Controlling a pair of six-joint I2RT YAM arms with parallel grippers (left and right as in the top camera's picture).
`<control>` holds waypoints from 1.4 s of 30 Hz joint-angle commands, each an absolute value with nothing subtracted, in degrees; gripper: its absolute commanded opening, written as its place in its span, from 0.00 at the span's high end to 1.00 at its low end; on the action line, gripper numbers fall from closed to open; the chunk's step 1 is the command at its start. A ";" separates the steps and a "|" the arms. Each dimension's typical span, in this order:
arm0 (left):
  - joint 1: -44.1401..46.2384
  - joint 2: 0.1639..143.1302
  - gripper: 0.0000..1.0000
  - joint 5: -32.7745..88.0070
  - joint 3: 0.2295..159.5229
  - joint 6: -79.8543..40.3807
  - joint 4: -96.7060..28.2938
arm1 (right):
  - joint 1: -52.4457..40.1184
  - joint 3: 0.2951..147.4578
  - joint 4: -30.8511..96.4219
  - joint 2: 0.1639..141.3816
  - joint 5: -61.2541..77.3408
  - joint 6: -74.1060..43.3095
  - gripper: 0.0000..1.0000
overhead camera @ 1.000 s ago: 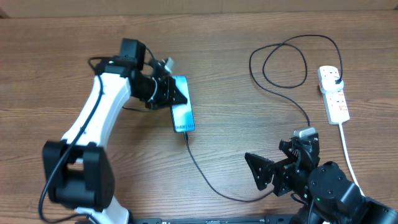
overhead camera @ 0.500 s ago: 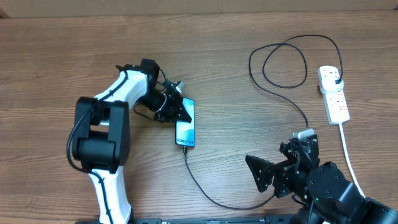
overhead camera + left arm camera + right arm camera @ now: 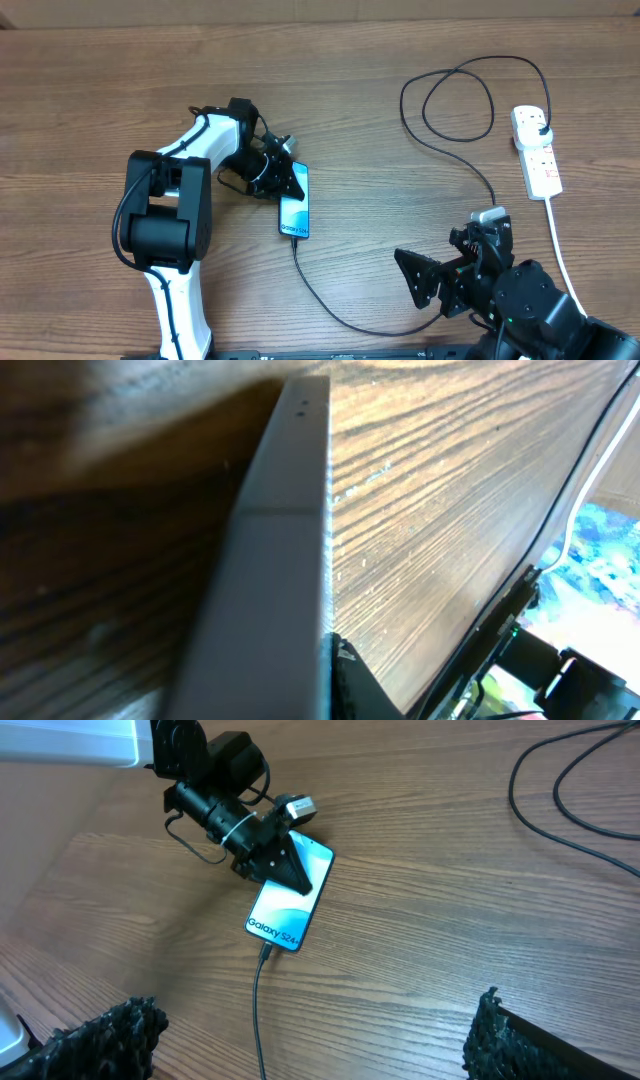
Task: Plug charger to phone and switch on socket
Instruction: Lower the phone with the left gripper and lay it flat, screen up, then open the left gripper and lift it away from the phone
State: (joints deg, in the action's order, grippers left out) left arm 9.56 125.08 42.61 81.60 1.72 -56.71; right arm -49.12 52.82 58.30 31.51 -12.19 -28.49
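The phone (image 3: pixel 295 206) lies near the table's middle, blue screen up, "Galaxy" text at its near end. It also shows in the right wrist view (image 3: pixel 289 905). My left gripper (image 3: pixel 284 177) is shut on the phone's left edge. In the left wrist view the phone's grey edge (image 3: pixel 280 560) runs down the frame beside one black finger (image 3: pixel 345 678). The black charger (image 3: pixel 345 310) is plugged into the phone's near end, runs to the front right, then loops back to its plug (image 3: pixel 541 127) in the white socket (image 3: pixel 539 160). My right gripper (image 3: pixel 424 281) is open and empty, its fingers wide apart (image 3: pixel 310 1050).
The socket's thick white cord (image 3: pixel 562 250) runs toward the front right edge past my right arm. The charger's big loop (image 3: pixel 460 100) lies at the back right. Bare wood lies left of the left arm and between phone and right gripper.
My left gripper has drawn the phone toward the front, then slightly left, and the arm has folded in closer. The right arm has not moved.
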 commanded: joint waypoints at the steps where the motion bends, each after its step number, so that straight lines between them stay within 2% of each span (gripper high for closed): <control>1: 9.67 125.38 0.80 39.57 82.76 3.20 -55.59 | -48.99 53.98 57.98 31.24 -11.97 -28.73 0.00; 8: 9.76 125.38 0.73 35.16 82.72 2.57 -55.48 | -48.99 53.98 57.93 31.24 -11.97 -28.73 0.00; 14: 9.76 125.38 0.59 33.85 82.72 2.59 -55.42 | -49.01 53.95 57.43 31.24 -11.97 -28.73 0.00; 15: 9.78 125.38 0.55 33.85 82.72 2.59 -55.35 | -48.99 53.95 57.36 31.24 -11.97 -28.73 0.00; 18: 9.78 125.38 0.35 33.65 82.72 2.59 -54.78 | -48.99 53.95 57.36 31.24 -11.97 -28.73 0.00; 20: 9.78 125.38 0.30 32.58 82.72 2.57 -54.76 | -48.99 53.95 57.36 31.24 -11.97 -28.73 0.00; 22: 9.78 125.38 0.19 30.68 82.72 2.57 -54.78 | -49.01 53.95 57.39 31.24 -11.97 -28.73 0.00; 28: 9.78 125.38 0.11 29.63 82.70 2.57 -54.78 | -48.99 53.95 57.39 31.24 -11.94 -28.73 0.00; 30: 9.78 125.38 0.06 29.58 82.70 2.57 -54.78 | -49.01 53.95 57.39 31.24 -11.97 -28.73 0.00; 31: 9.78 125.38 0.00 29.58 82.70 2.57 -54.78 | -49.01 53.95 57.36 31.24 -11.97 -28.73 0.00; 42: 9.78 125.38 0.00 29.54 82.65 2.57 -54.81 | -48.99 53.95 57.36 31.24 -11.97 -28.73 0.00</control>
State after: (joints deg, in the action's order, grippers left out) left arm 9.78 122.45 38.94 84.05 1.69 -55.61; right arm -49.12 52.82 57.84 31.51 -12.16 -28.49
